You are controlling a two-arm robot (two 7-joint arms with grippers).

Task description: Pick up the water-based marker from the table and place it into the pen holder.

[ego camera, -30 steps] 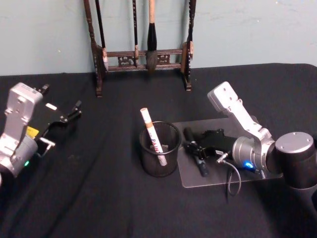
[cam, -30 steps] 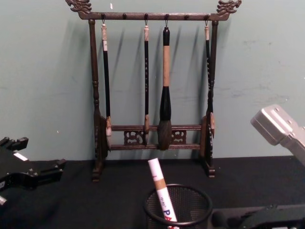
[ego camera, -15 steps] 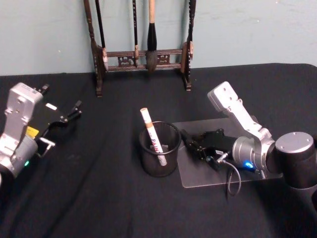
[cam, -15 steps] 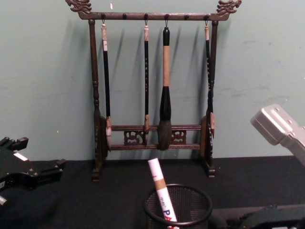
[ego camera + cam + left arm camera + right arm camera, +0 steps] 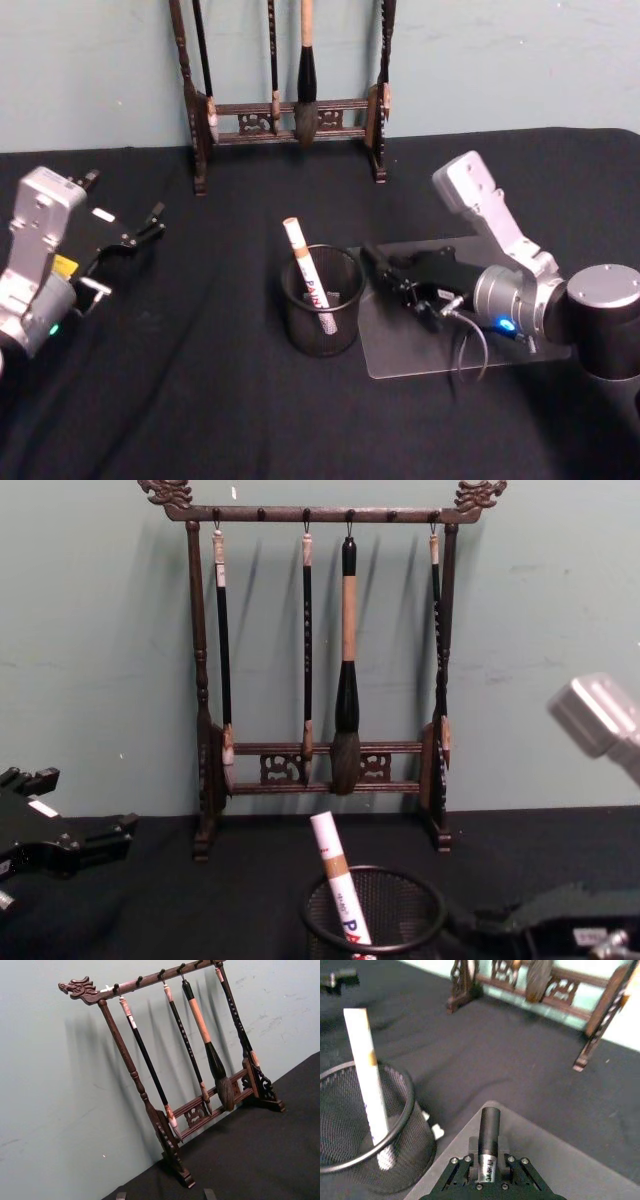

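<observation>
We count two markers, a white marker (image 5: 305, 265) and a black marker (image 5: 489, 1130), one mesh cup (image 5: 320, 320), one rack (image 5: 195, 680) carrying four brushes (image 5: 347, 680), one clear mat (image 5: 420, 350), and two hands, left hand (image 5: 130, 238) and right hand (image 5: 387, 270).

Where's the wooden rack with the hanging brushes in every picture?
Head view: brush rack top middle, by the wall.
Left wrist view: whole rack, seen tilted.
Right wrist view: rack's base, beyond the pen holder.
Chest view: rack centre, upright.
Shared landmark: the fat brush hanging on it.
</observation>
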